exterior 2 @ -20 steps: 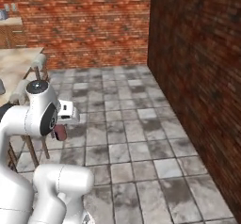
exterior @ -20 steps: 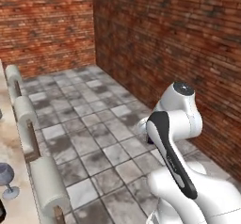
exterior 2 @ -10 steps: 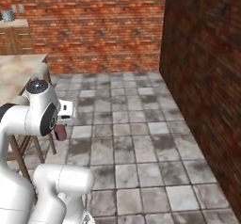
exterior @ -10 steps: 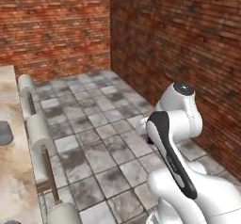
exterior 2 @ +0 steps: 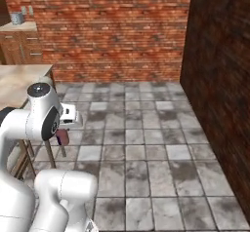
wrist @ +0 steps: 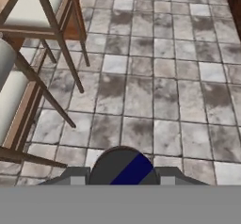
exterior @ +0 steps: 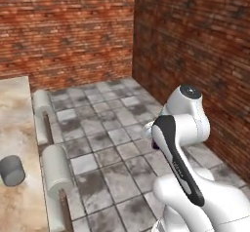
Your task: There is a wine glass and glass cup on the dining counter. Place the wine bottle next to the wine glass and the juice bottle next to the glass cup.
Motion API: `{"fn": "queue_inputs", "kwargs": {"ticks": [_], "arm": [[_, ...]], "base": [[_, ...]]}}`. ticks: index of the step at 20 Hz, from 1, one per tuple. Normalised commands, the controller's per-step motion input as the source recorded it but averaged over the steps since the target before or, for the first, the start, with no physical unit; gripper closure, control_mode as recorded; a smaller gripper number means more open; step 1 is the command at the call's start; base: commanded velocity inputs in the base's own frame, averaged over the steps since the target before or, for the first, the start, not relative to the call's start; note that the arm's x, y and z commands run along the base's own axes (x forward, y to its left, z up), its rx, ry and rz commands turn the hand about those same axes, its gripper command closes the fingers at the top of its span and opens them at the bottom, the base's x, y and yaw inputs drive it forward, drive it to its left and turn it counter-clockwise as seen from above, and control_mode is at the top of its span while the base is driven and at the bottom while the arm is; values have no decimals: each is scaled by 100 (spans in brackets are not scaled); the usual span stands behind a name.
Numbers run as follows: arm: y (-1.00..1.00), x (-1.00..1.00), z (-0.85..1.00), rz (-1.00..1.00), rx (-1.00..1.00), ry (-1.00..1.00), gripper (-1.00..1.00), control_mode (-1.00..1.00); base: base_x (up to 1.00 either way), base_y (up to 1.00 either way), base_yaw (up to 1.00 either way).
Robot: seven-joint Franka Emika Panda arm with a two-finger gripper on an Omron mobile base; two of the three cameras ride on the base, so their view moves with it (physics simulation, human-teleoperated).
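My gripper [wrist: 123,173] sits at the bottom of the hand view, its jaws clenched on the juice bottle [wrist: 123,166], a small rounded thing showing dark grey with a deep blue-purple stripe, held right between them. From the right base view, the same bottle [exterior 2: 62,137] shows as a small dark purple shape hanging just under my white hand.

Directly below my jaws lies the floor [wrist: 155,91] of grey mottled stone tiles. Up and to the left of my jaws in the hand view stand stools [wrist: 35,16] with pale cushioned seats and slanting brown wooden legs.

Well away from my jaws, in the left base view, the dining counter [exterior: 17,128] runs along the left edge, its top beige-brown and marbled. The glass cup [exterior: 11,170], a short grey tumbler, stands upright on it near the stool side of the top. Pale stool backs [exterior: 57,170] line the counter's edge.

Farthest off, red brick walls [exterior: 68,26] close the room. In the right base view a wooden wall counter [exterior 2: 19,43] shows in the top left corner.
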Motion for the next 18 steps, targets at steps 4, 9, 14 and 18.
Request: {"fn": "queue_inputs", "kwargs": {"ticks": [4, 9, 14, 18], "arm": [[0, 0, 0, 0, 0, 0, 100, 100], [0, 0, 0, 0, 0, 0, 100, 100], [0, 0, 0, 0, 0, 0, 100, 100], [0, 0, 0, 0, 0, 0, 100, 100]], "base": [[86, 0, 20], [67, 0, 49], [50, -3, 69], [45, -3, 73]]}}
